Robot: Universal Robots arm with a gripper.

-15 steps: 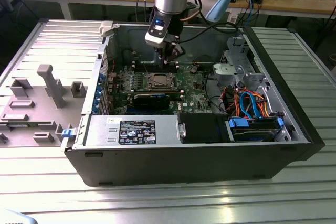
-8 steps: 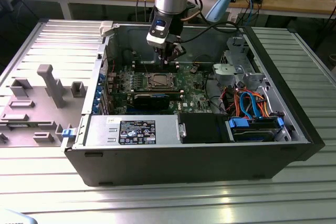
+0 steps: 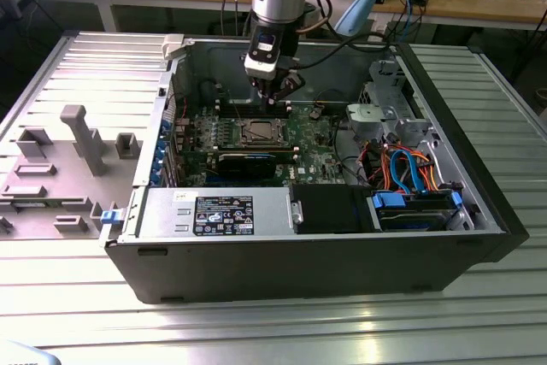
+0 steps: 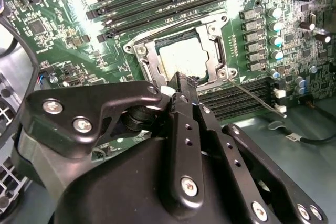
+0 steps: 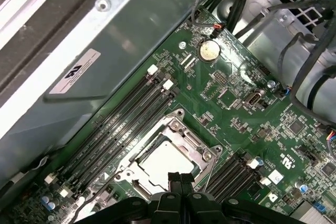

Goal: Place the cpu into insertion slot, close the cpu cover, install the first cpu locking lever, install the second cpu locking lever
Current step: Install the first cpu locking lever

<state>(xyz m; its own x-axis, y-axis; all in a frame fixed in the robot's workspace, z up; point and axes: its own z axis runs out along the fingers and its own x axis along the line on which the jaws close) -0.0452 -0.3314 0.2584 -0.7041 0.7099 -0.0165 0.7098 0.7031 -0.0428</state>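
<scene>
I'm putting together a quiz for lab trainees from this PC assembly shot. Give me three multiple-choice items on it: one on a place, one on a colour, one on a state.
1. Where is the cpu?
A. In the insertion slot
B. On the table outside the case
C. On top of the memory slots

2. What colour is the motherboard?
A. Red
B. White
C. Green

3. How does the cpu cover lie?
A. Raised upright
B. Flat, framing the cpu
C. Taken off the board

Answers:
1 A: both wrist views show the silver chip seated in the socket, with the gripper close over it.
2 C: the board is green in every view.
3 B: the metal frame lies down around the chip, whose top shows through the cut-out.
</scene>
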